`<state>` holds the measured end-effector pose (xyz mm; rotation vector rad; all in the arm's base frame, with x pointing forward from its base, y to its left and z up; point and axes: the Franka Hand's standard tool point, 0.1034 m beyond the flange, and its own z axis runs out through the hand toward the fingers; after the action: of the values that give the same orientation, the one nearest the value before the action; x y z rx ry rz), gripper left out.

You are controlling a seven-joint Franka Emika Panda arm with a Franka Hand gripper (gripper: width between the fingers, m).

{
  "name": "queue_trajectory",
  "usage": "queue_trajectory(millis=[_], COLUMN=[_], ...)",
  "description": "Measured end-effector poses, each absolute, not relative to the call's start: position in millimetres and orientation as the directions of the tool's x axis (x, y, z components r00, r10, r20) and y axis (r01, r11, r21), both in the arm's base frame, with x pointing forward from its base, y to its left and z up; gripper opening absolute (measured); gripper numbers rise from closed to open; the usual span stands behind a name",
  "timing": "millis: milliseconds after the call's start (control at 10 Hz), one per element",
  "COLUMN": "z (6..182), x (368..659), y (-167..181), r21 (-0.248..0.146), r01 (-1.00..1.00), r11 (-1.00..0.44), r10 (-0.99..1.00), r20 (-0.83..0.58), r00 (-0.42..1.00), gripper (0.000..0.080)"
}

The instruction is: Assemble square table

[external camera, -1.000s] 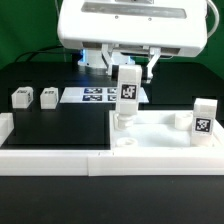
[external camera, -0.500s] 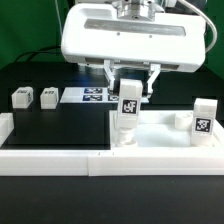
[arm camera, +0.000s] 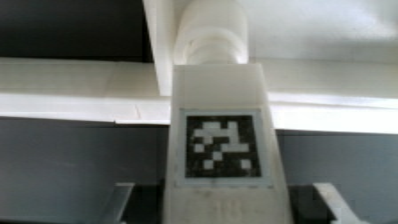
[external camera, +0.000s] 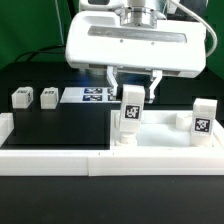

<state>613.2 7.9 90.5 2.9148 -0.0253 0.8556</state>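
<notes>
The square table top (external camera: 160,138) is a white tray lying at the exterior view's right. My gripper (external camera: 132,90) is shut on a white leg (external camera: 130,108) with a black-and-white tag and holds it upright, slightly tilted, its lower end at the top's near-left corner socket (external camera: 122,142). In the wrist view the tagged leg (arm camera: 222,140) fills the middle between my fingers (arm camera: 134,203), with the socket beyond it. A second leg (external camera: 203,122) stands on the top's right side. Two more legs (external camera: 21,97) (external camera: 47,97) lie on the black table at the left.
The marker board (external camera: 95,96) lies flat behind the held leg. A long white border rail (external camera: 50,155) runs along the front edge and up the left side. The big white gripper body hangs over the back of the table top.
My gripper has come down and a little to the exterior view's right with the leg in it. The leg's lower end has dropped toward the corner socket.
</notes>
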Motion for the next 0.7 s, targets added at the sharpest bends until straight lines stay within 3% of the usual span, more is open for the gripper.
queue_trajectory(millis=[100,700], z=[83.8,82.4], x=[611.5,615.0], y=[6.5,5.4], r21=[0.101,0.111], r01=[-0.044,-0.041], r11=[-0.994,-0.993], r10=[0.018,0.029], r20=[0.54,0.565], r00=[0.841,0.825], gripper=[0.0294,0.0313])
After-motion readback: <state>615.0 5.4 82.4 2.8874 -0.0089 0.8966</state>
